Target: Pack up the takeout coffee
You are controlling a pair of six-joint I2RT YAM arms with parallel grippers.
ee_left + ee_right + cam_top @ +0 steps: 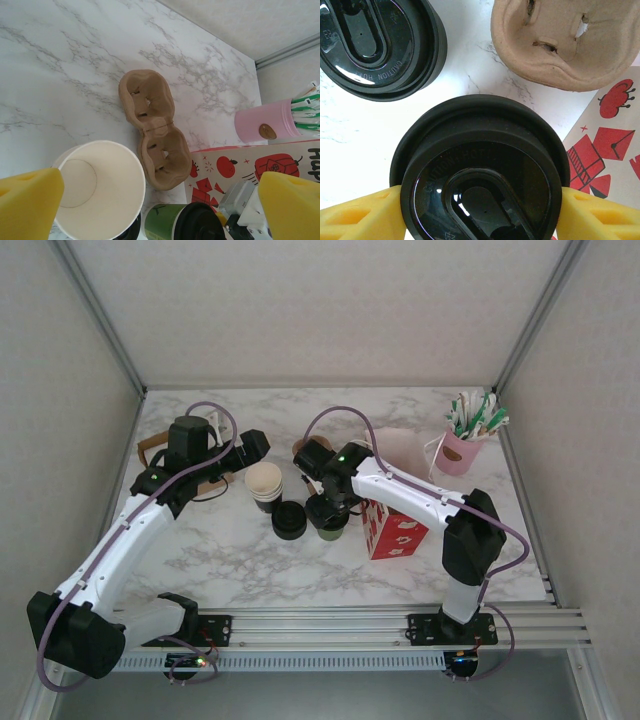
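The takeout coffee point(480, 165), a green cup point(165, 222) under a black lid, stands on the marble beside a red box. My right gripper point(480, 215) comes down over it point(333, 529), its yellow pads point(360, 215) open on both sides of the lid rim. The left gripper point(160, 207) hovers wide open, with nothing between its pads, above a stack of lidless cream-insided cups point(100, 185). In the top view that left gripper point(254, 446) sits just behind and left of the stack point(264, 481).
A brown pulp two-cup carrier point(150, 125) lies just beyond the coffee, also in the right wrist view point(565, 45). Loose black lids point(375, 45) sit left of the coffee. The red printed box point(395, 530) stands at its right. A pink holder of straws point(460, 450) stands back right.
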